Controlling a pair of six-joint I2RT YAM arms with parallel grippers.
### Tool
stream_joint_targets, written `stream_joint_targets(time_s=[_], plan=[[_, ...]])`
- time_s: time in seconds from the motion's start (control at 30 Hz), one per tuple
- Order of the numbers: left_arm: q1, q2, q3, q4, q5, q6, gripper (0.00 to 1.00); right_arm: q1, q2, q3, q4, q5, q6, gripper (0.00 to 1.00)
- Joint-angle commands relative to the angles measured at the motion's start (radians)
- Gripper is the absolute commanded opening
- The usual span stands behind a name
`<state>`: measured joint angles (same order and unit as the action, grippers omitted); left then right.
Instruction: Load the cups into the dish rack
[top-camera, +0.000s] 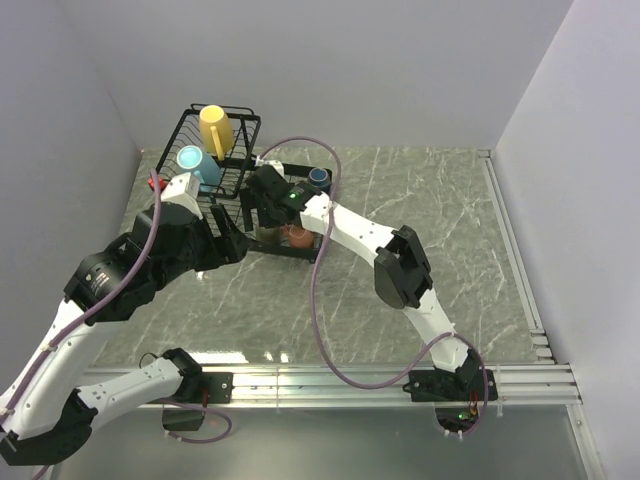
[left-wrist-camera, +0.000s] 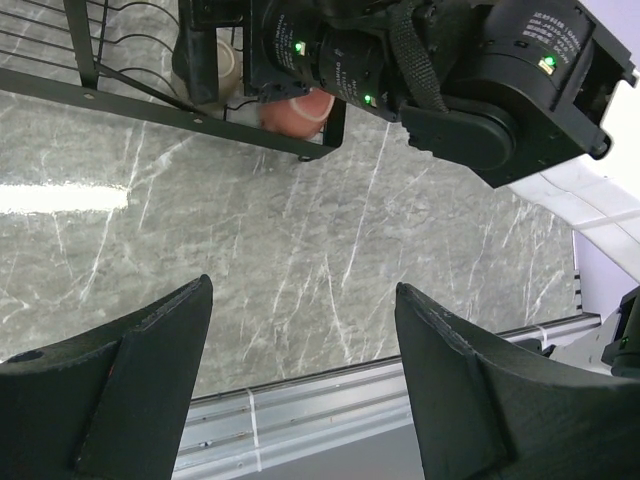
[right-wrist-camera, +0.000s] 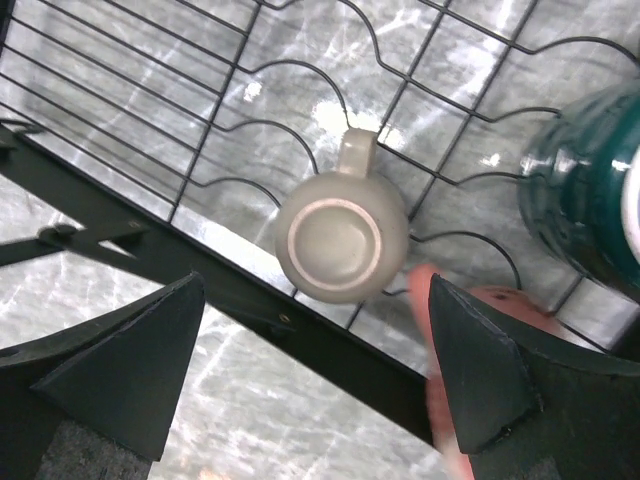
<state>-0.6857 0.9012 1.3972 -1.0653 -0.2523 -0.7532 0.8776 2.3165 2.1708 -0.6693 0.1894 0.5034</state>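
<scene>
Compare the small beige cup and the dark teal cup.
The small beige cup is matte and pale; the dark teal cup is glossy and dark. The beige cup looks smaller than the teal cup. The beige cup shows whole, base ring up, handle visible; the teal cup is cut off by the frame edge. Both rest on the dish rack wires.

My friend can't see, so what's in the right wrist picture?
A small pale mug sits, apparently bottom up, on the black wire dish rack, seen from above. The open right gripper frames it, with a dark teal mug at the right edge and a blurry salmon-red cup below it.
</scene>
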Motion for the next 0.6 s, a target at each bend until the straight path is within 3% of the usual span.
stream_joint_targets(time_s=[0.0, 0.3, 0.57], plan=[[0.003, 0.002, 0.028, 0.024, -0.004, 0.002, 0.79, 0.001, -0.085, 0.012, 0.011, 0.013, -0.016, 1.00], [0.003, 0.042, 0.075, 0.027, -0.021, 0.032, 0.79, -0.005, -0.180, -0.011, -0.018, 0.068, -0.051, 1.00], [0.003, 0.103, 0.185, 0.012, -0.083, 0.104, 0.80, -0.011, -0.403, -0.109, -0.039, 0.110, -0.075, 1.00]])
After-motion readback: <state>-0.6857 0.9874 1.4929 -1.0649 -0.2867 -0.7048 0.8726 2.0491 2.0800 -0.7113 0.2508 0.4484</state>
